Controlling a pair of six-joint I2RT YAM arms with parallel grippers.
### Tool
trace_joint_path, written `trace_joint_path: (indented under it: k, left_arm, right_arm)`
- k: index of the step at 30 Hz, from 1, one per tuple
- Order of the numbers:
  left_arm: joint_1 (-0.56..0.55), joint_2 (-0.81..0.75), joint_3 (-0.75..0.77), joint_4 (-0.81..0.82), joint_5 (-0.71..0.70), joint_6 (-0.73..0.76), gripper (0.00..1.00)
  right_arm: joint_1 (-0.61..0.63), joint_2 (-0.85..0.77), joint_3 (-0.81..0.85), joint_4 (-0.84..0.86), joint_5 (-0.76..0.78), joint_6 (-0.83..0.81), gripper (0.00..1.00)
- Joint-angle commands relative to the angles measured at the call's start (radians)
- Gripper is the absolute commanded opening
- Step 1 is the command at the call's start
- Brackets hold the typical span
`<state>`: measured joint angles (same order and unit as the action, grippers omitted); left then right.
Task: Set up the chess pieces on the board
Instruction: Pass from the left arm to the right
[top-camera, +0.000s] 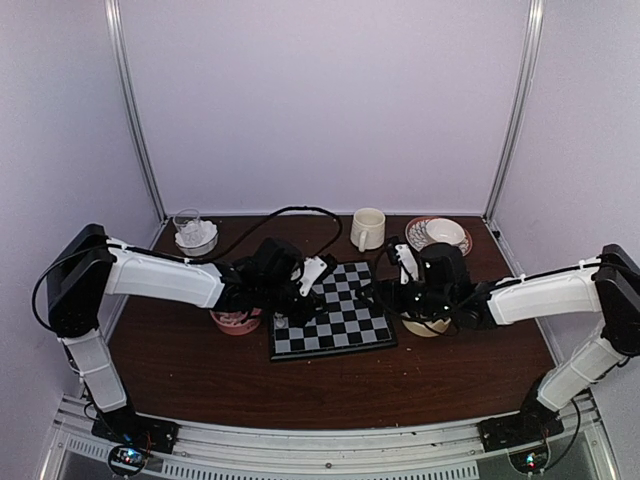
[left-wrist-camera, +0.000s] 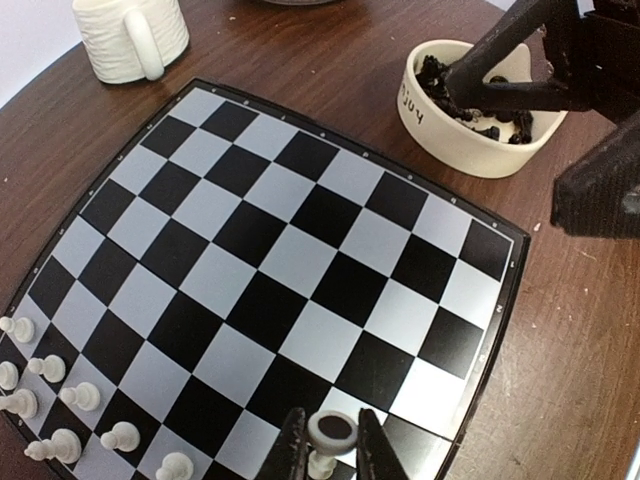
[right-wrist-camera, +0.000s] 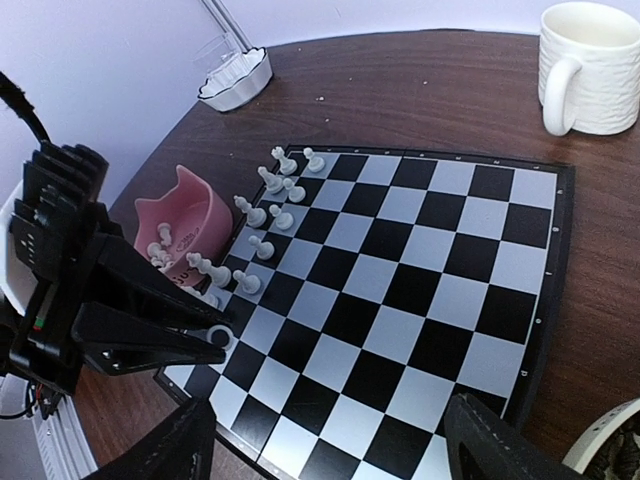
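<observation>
The board (left-wrist-camera: 300, 250) lies flat on the brown table, also seen from above as the board (top-camera: 345, 310). Several white chess pieces (left-wrist-camera: 60, 400) stand along its left rows, the same white pieces (right-wrist-camera: 265, 215) in the right wrist view. My left gripper (left-wrist-camera: 332, 448) is shut on a white chess piece (left-wrist-camera: 332, 430) with a round dark-centred top, low over the board's near corner. My right gripper (right-wrist-camera: 345, 460) stands open over the board's right edge, beside the cream bowl (left-wrist-camera: 455, 140) of black chess pieces (left-wrist-camera: 500, 125).
A pink bowl (right-wrist-camera: 190, 215) with white pieces sits at the board's left edge. A white mug (top-camera: 367, 228) stands behind the board, a cup on a patterned saucer (top-camera: 440, 235) back right, a glass in a white dish (top-camera: 194, 233) back left.
</observation>
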<state>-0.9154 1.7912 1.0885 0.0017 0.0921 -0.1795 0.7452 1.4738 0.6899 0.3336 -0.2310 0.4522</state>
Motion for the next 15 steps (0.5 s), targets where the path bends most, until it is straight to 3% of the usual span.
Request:
trace_joint_path:
  k: [1,11,15]
  left_arm:
    - [0.002,0.036,0.054,-0.039,-0.004,0.022,0.12]
    - [0.006,0.123,0.134,-0.125,-0.016,-0.020,0.12]
    - [0.035,0.131,0.143,-0.132,0.070,-0.112,0.12]
  right_arm:
    - [-0.001,0.043,0.049,0.002,-0.083,0.029,0.81]
    - [0.007,0.133,0.046,0.077,-0.123,0.039,0.74]
    - [0.038,0.153,0.009,0.162,-0.094,-0.033,0.75]
